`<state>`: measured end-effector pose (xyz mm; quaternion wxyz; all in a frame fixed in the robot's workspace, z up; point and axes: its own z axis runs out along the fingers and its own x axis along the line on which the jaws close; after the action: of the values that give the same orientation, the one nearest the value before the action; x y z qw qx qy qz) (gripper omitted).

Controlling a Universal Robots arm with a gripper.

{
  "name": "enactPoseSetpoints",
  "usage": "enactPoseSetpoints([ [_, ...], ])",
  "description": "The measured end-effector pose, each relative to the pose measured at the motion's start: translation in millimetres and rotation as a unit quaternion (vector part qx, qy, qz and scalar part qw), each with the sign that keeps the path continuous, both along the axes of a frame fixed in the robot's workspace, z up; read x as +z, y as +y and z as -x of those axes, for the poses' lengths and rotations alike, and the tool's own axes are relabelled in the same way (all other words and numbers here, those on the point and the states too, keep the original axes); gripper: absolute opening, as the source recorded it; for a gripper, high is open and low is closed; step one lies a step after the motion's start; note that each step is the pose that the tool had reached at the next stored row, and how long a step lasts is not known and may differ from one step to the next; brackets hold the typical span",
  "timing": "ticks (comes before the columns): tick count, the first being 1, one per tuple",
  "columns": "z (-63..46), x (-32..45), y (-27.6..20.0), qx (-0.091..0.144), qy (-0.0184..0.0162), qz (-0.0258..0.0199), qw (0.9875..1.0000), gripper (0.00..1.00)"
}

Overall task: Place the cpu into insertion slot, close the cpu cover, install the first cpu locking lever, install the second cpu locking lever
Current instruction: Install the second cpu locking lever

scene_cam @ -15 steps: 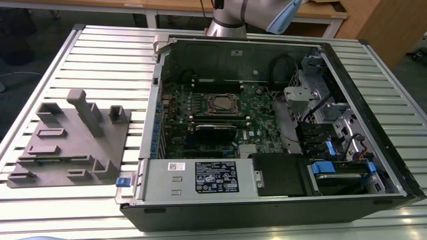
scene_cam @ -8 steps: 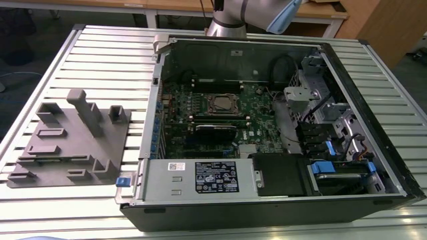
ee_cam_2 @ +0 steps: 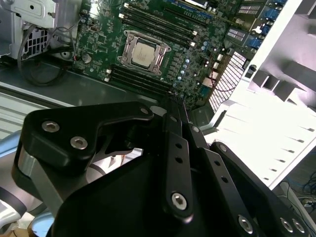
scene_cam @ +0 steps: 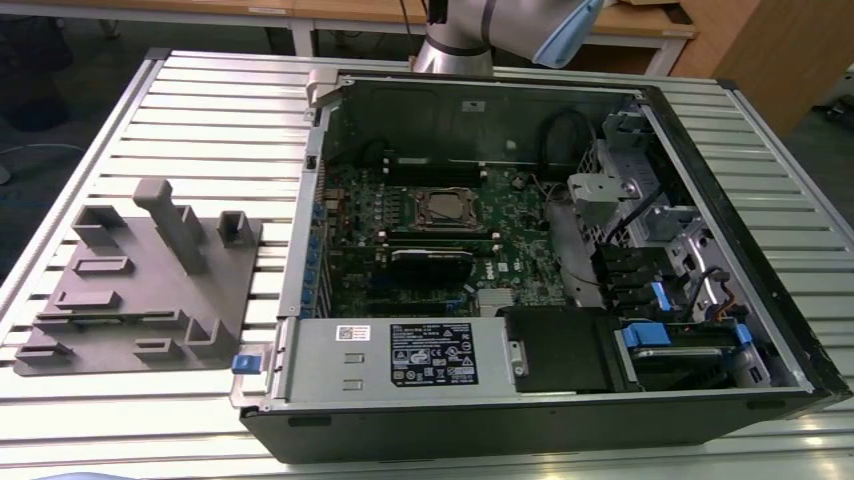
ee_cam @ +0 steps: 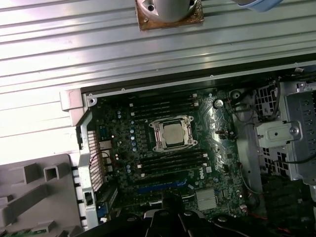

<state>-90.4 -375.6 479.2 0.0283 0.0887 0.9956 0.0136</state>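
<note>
Silver-grey square cpu [ee_cam: 173, 133] sits seated in the silver-rimmed square insertion slot [ee_cam: 157, 146] on the green motherboard [ee_cam: 217, 163], inside the open black computer case [scene_cam: 747, 290] on the slatted metal desk [scene_cam: 200, 110]. Thin silver cpu cover frame [ee_cam_2: 129, 43] lies around the chip. Black pincer [ee_cam_2: 170, 106] hangs above the case, well apart from the socket, holding nothing; clenched shut.

Black claw [ee_cam_2: 168, 163] linkages with silver screws; silver-blue arm [scene_cam: 507, 30].
</note>
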Motion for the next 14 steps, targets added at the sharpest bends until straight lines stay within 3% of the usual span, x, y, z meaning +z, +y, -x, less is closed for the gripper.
enactPoseSetpoints([
  [14,0.0,-3.1,0.0,0.0,0.0001,0.0001,1.0,0.11],
])
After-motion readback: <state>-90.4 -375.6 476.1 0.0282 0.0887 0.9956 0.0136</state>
